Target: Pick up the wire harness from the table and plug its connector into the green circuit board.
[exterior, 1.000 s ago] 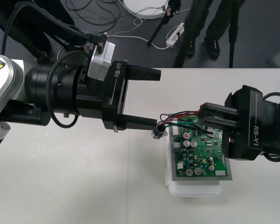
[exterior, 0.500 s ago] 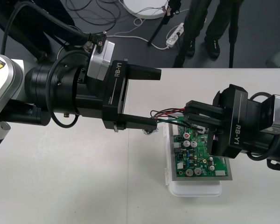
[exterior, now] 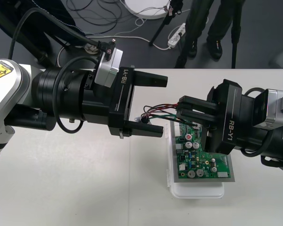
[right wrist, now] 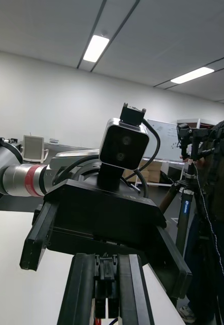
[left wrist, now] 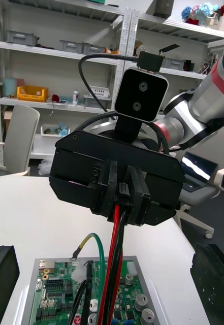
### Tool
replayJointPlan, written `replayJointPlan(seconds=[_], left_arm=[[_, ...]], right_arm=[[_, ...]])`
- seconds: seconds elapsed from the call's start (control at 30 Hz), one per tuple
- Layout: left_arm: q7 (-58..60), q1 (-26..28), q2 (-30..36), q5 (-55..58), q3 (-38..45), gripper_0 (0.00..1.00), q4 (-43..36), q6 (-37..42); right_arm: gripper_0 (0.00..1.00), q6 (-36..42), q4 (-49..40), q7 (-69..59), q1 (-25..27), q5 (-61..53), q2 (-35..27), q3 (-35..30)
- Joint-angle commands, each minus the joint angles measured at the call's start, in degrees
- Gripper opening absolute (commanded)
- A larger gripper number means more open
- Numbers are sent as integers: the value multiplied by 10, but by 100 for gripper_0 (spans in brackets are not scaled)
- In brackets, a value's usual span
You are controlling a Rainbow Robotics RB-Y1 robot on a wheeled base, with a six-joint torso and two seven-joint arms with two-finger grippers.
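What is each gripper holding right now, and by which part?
The right gripper holds the wire harness by its black plug. The left gripper is open and holds nothing.

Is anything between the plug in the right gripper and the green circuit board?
Only the harness's own wires are. The right gripper holds the plug above the green circuit board, only its own wires hanging between; the open left gripper stands beside the board.

left fingers (exterior: 150, 81): matt black | circuit board (exterior: 198, 162): glossy green | base (exterior: 198, 190): smooth white, probably plastic | harness wires (left wrist: 114, 238): glossy
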Motion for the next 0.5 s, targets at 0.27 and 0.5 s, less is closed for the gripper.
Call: replayJointPlan(seconds=[0.27,0.5], left_arm=[[-48,-23,5,16,-7,100,-5,26],[-48,-22,5,19,-7,100,-6,27]], right_arm=[[0,15,-20,-1,-33,-21,7,38],[0,26,-20,-9,-45,-21,7,51]])
